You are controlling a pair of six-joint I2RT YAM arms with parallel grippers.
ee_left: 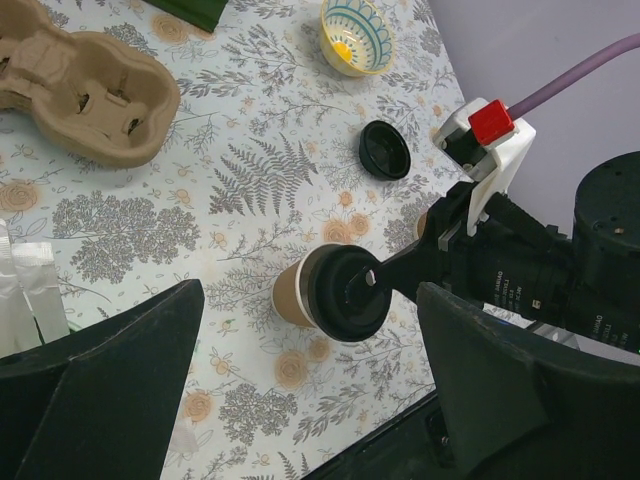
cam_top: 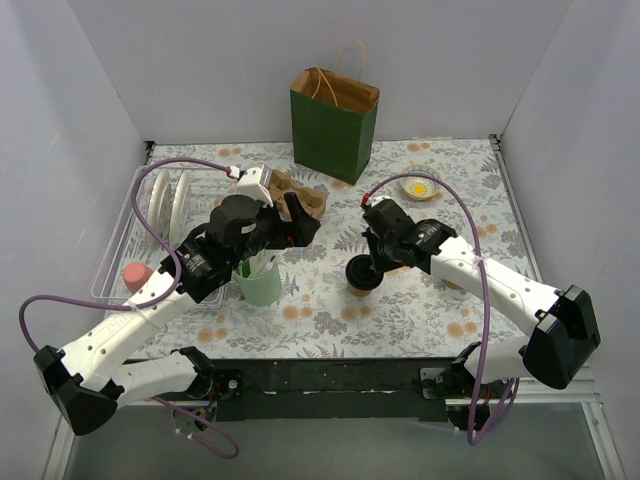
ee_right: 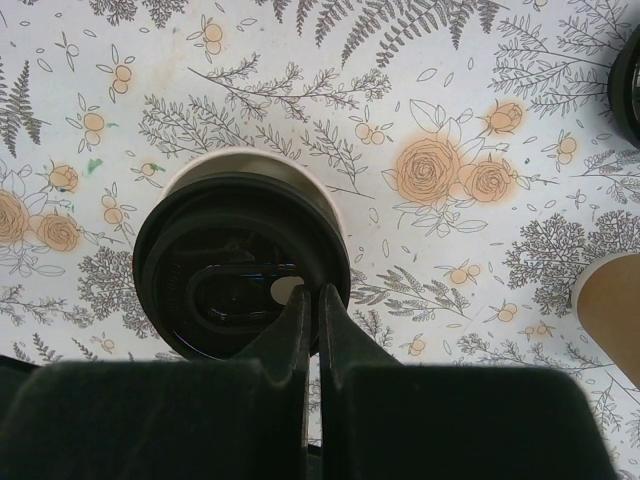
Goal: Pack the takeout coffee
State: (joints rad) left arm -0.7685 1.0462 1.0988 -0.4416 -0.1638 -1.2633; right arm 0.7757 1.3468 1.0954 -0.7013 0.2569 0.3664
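1. From above, the takeout coffee stands upright, lid up and axis vertical, to the right of the pulp cup carrier and nearer the arms. Bare floral tablecloth surrounds it.
2. In the left wrist view, the left gripper is spread wide and holds nothing. Open cloth lies between the carrier and the coffee.
3. In the right wrist view, the right gripper is pinched nearly closed, with its tips over the lid.

The right wrist view's edge crops a paper cup and a black lid. The right gripper covers part of the takeout coffee.
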